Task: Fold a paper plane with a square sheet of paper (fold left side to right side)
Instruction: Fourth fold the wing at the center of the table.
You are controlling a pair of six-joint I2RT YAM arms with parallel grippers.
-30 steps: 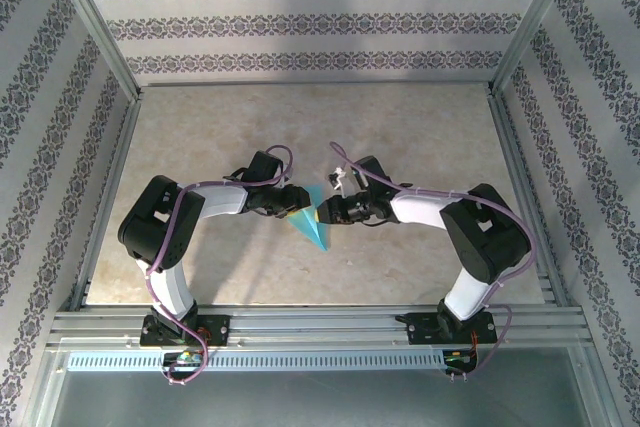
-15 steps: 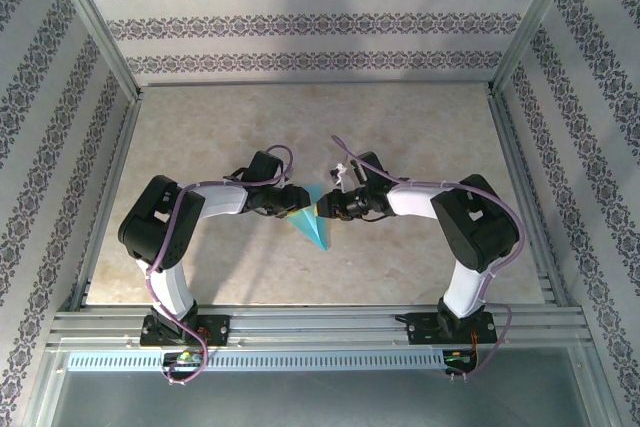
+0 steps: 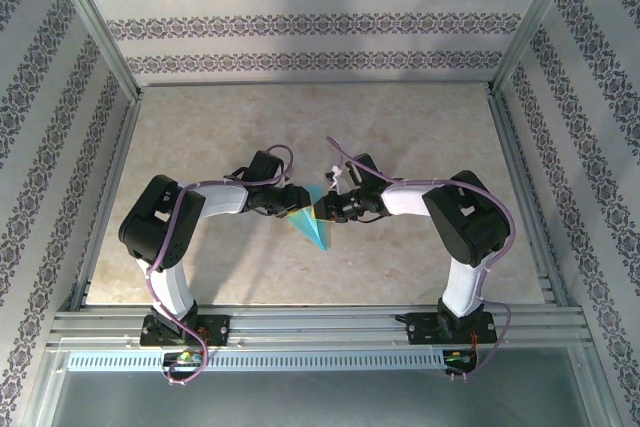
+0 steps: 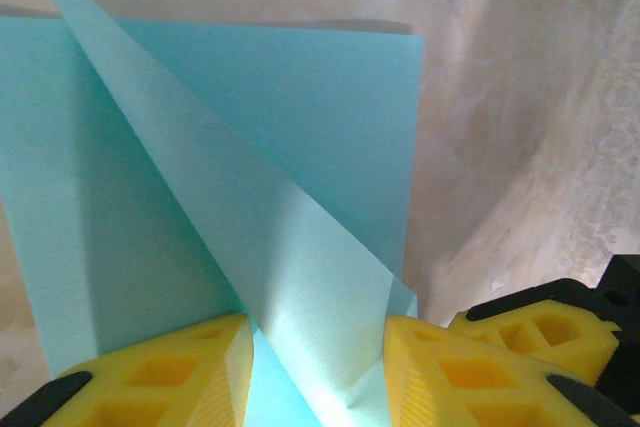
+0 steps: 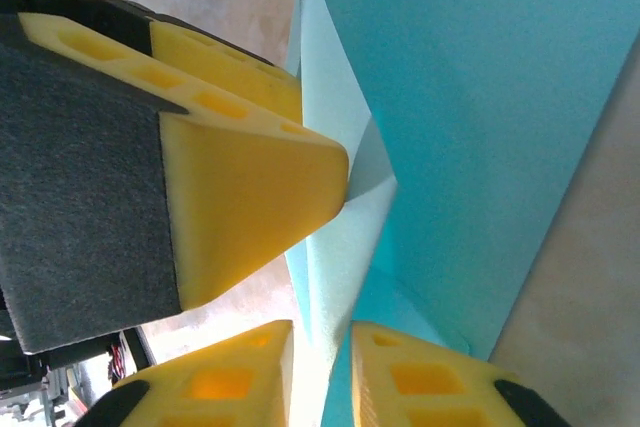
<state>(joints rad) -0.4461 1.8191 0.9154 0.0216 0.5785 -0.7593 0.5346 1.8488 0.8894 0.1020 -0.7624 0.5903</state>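
Paper plane (image 3: 314, 230) is half-hidden by left gripper (image 3: 299, 203) and right gripper (image 3: 322, 210).

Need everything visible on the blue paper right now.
The paper is thin, matte cyan-blue, creased into a pointed wedge on the tabletop, tip toward the arm bases. In the left wrist view a lighter flap stands up diagonally off the flat layer and runs down between the fingers of the left tool. The right tool meets the paper from the opposite side. Whether either one actually pinches it is unclear.
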